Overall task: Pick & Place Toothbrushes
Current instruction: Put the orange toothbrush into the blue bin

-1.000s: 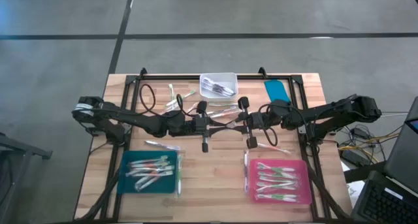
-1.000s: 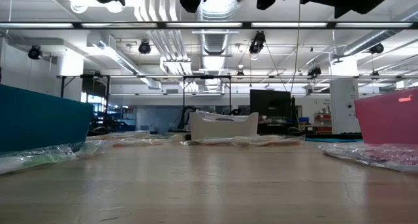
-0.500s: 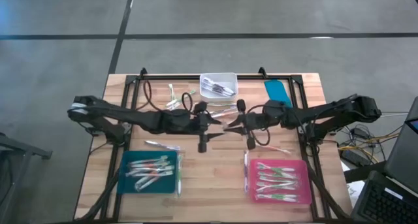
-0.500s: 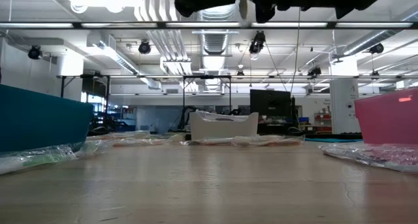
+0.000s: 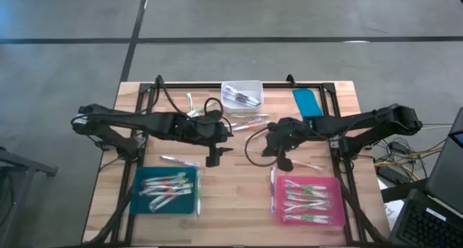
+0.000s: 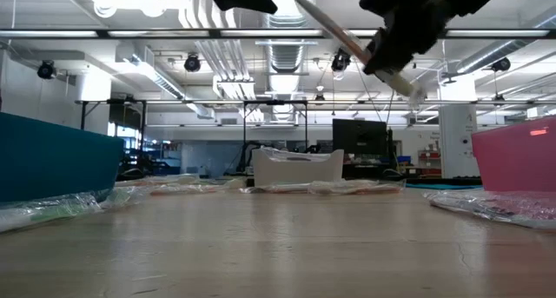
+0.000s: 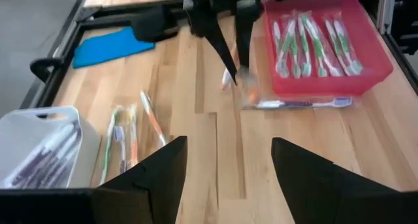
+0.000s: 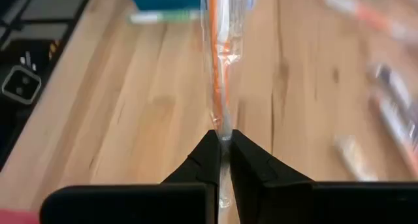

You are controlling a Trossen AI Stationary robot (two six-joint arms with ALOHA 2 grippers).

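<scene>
Sorting toothbrushes, roughly midway by the look of it. Right gripper [image 5: 278, 143], just right of desk [image 5: 239, 190] centre, clamping fingers [image 8: 210, 160] tight on one wrapped orange toothbrush [image 8: 218, 74], carrying it aloft, tilted, clear of the wood. Left gripper [image 7: 225, 160], just left of centre, hanging with fingers partly open, gripping nothing. Already lying in the pink tray [image 5: 334, 217] at 5 o'clock: several green-accented brushes; likewise a batch in the teal tray [image 5: 139, 204] at 7 o'clock. Remaining: loose toothbrushes [image 5: 246, 121] scattered near 12 o'clock below the white bin [image 5: 255, 85], more inside that bin, one [image 5: 179, 160] above the teal tray, another beside the pink tray.
</scene>
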